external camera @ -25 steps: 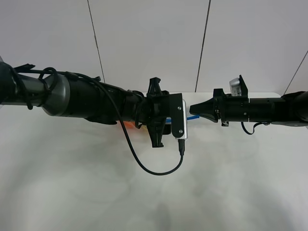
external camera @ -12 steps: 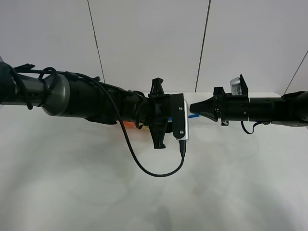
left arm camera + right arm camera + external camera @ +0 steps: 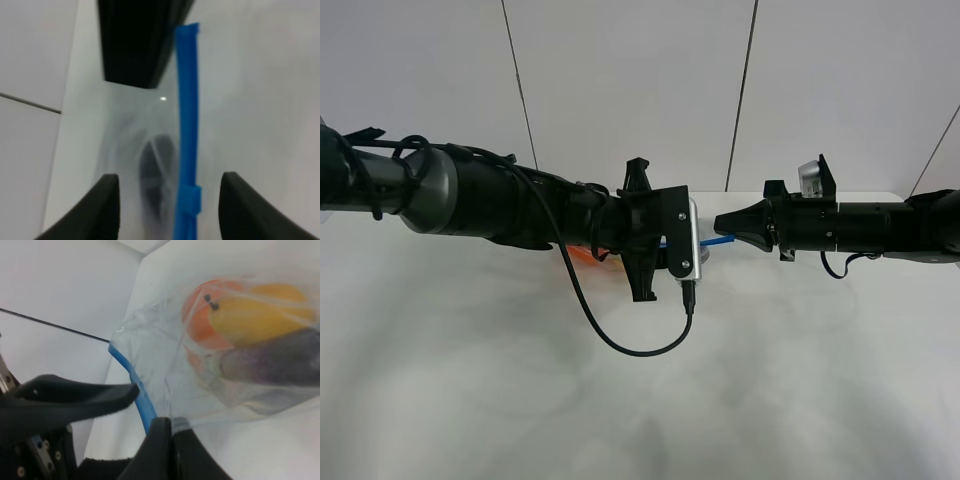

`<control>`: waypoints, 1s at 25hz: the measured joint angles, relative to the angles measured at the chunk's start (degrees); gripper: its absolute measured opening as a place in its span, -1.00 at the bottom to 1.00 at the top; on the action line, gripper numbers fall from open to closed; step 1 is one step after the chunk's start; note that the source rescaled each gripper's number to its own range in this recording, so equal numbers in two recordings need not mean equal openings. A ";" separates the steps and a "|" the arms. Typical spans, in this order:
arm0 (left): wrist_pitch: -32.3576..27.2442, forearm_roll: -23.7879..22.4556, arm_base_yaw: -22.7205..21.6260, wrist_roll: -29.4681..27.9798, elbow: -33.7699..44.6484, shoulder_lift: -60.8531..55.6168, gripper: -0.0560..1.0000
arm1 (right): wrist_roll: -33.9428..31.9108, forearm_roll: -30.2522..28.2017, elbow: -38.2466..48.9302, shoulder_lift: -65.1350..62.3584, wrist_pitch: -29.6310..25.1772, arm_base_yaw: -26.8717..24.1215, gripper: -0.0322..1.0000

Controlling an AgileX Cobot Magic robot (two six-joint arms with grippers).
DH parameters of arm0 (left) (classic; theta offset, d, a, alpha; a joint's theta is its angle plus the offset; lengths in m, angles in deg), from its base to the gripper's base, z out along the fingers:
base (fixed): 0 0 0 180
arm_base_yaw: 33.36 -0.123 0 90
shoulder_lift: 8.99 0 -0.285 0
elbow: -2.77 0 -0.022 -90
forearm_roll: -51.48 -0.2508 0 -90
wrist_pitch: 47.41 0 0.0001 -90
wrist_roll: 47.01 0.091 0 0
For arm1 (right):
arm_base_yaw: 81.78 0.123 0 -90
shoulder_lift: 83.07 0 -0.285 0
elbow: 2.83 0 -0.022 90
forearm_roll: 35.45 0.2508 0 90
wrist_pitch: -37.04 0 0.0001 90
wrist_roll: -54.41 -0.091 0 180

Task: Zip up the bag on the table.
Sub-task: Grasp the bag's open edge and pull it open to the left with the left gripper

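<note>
Bag [image 3: 235, 355]: on the white table [image 3: 800, 380] between the two arms, with orange, yellow and purple fruit inside.
Zipper strip [image 3: 187, 120]: blue, runs between the left fingers toward the right gripper.
Left gripper [image 3: 172, 210]: fingers spread wide on either side of the strip, clear of it.
Right gripper [image 3: 169, 427]: jaws pinched together on the bag's edge beside the strip.

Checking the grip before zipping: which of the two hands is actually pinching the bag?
The right hand: its fingers are closed on the clear plastic fruit bag beside its blue zipper strip. The left hand is open.
</note>
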 joint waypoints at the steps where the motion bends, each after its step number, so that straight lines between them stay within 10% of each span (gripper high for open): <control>1: -0.02 0.00 0.00 -0.04 0.00 0.54 0.40 | 0.00 0.00 0.00 0.00 0.00 0.00 -0.94; 25: 0.08 0.00 0.00 -4.22 -4.86 3.98 0.40 | 0.00 0.36 -0.02 0.00 0.61 0.00 -0.94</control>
